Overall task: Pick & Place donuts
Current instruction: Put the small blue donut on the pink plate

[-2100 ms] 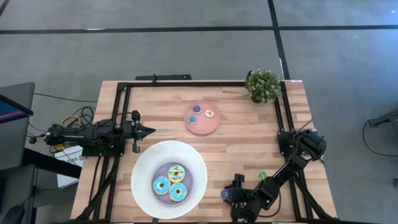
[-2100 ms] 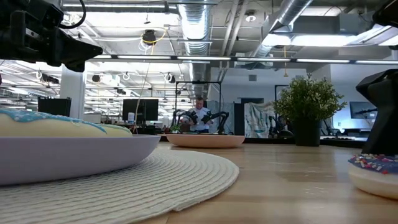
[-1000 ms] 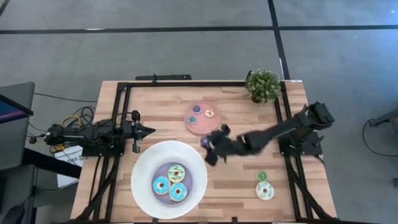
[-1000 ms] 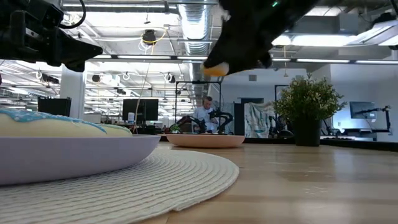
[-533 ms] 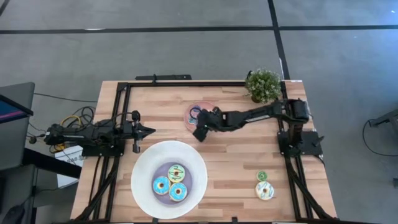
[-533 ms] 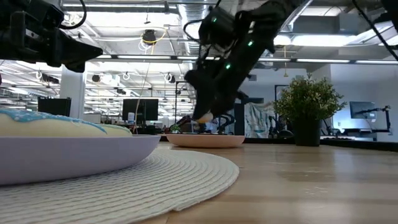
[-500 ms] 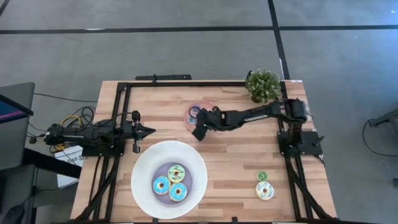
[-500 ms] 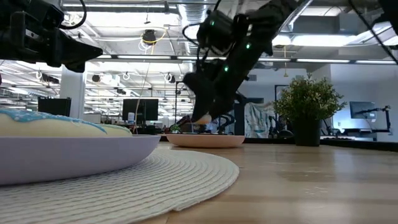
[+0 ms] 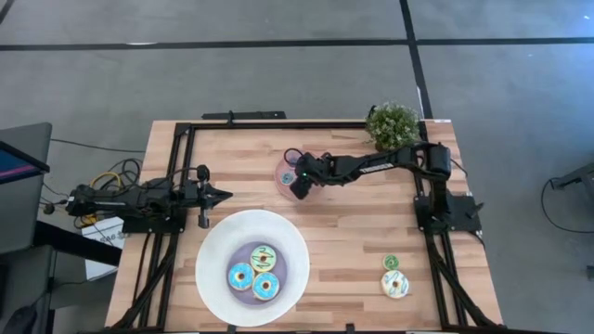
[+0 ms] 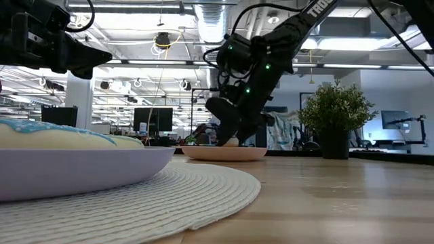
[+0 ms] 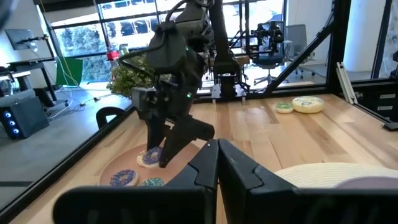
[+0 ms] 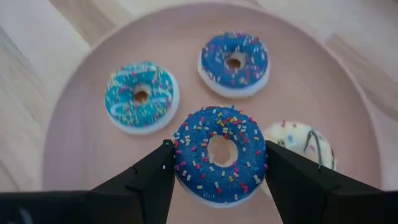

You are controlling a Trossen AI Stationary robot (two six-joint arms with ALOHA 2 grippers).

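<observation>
This is a robotics lab set inside an open-plan office. The wooden table (image 9: pixel 353 232) carries a black metal frame (image 9: pixel 306 124) bolted along its edges, with cables (image 9: pixel 107 176) trailing off its left side onto a grey concrete floor (image 9: pixel 278 74) marked by dark seams. Beyond the far edge of the table, the room shows an exposed ceiling with silver ducts (image 10: pixel 319 13) and long strip lights (image 10: pixel 203 64), rows of desks with monitors (image 10: pixel 152 118), an office chair (image 11: pixel 273 50) and a person (image 10: pixel 210 129) seated far back. A potted plant (image 10: pixel 337 115) stands at the table's far right corner.
</observation>
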